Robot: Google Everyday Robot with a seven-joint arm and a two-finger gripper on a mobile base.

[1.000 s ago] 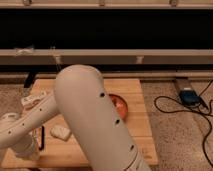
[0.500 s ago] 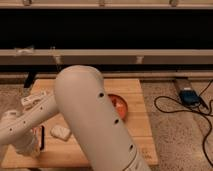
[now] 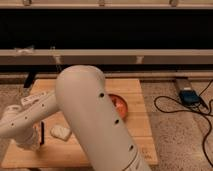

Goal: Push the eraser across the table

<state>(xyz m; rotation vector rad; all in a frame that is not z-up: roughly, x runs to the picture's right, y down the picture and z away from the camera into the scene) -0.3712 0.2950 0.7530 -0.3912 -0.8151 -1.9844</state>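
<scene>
The eraser (image 3: 42, 134) shows as a thin dark upright strip on the left part of the light wooden table (image 3: 135, 90). My gripper (image 3: 26, 141) is at the table's front left, just left of the eraser and close to it; whether they touch cannot be told. My big white arm (image 3: 90, 115) crosses the middle of the view and hides much of the tabletop.
A pale greyish-white lump (image 3: 60, 132) lies just right of the eraser. A red-orange round object (image 3: 121, 106) sits mid-table, partly behind my arm. A blue box (image 3: 189, 96) with black cables (image 3: 170, 106) lies on the floor to the right. A dark shelf runs behind.
The gripper end of my arm and the eraser beside it have shifted slightly towards the far side of the table. The pale lump has stayed in place.
</scene>
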